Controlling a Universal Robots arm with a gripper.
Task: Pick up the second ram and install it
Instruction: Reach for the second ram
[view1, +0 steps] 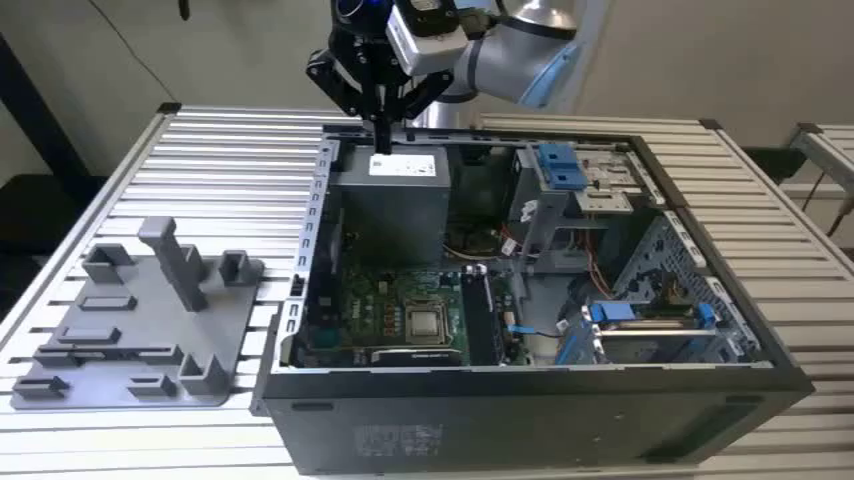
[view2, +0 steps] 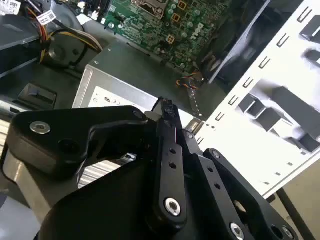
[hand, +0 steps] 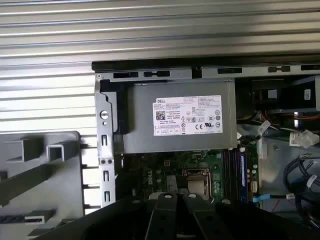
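- One dark, thin strip in the long slot of the grey fixture (view1: 224, 328) may be the second ram (view1: 114, 352) — I cannot be sure.
- A good pick, I judge, takes its flat faces at mid-length and lifts straight.
- In the exterior view it lies well apart from the gripper (view1: 383, 140), at about 8 o'clock.
- The fingers are pressed together on nothing, above the power supply (view1: 400, 200).

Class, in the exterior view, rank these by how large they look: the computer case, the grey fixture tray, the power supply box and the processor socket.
1. computer case
2. grey fixture tray
3. power supply box
4. processor socket, clearly the smallest
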